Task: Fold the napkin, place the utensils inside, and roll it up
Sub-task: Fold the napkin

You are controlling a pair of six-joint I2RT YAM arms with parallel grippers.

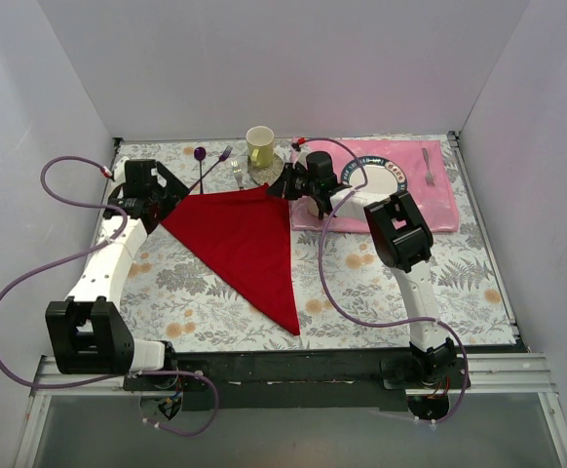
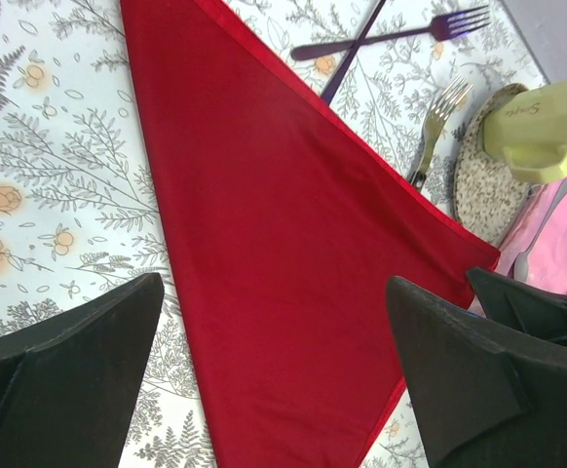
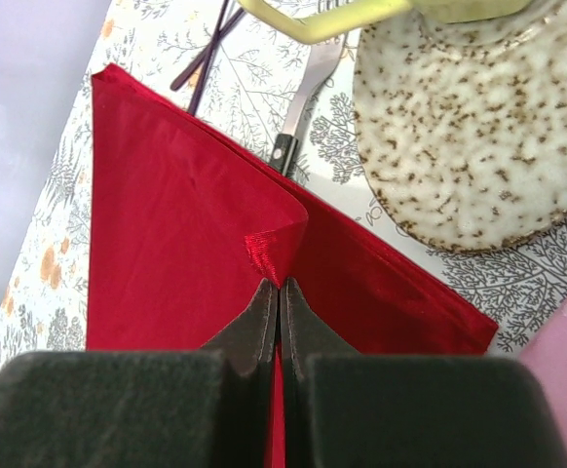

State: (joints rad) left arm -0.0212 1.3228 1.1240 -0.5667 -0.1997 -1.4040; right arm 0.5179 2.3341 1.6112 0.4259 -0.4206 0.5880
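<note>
Nearest you, the napkin (image 1: pixel 243 244) lies folded into one red triangle on the flower-printed table (image 1: pixel 459 283), its long point toward the arm bases. Over its left part your left gripper (image 2: pixel 274 390) hangs with jaws wide apart above the cloth. At the far right corner your right gripper (image 3: pixel 280 297) has its jaws pressed together on a pinch of the red fabric. Just beyond the napkin's far edge lies one slim fork (image 2: pixel 437 115), silver tines and dark handle, its handle end meeting the cloth's edge, beside one speckled saucer (image 3: pixel 478 127). On that saucer stands one yellow-green mug (image 1: pixel 259 146); what it holds cannot be seen. Farther left, one purple fork (image 2: pixel 400 32) and one purple spoon (image 1: pixel 200 154) lie crossed. To the right, one pink placemat (image 1: pixel 434 210) carries one blue-rimmed plate (image 1: pixel 379 175), partly hidden by the right arm, with one silver spoon (image 2: pixel 540 229) and one silver fork (image 1: pixel 427 168) on either side. Count: three forks, two spoons, one mug, one plate
</note>
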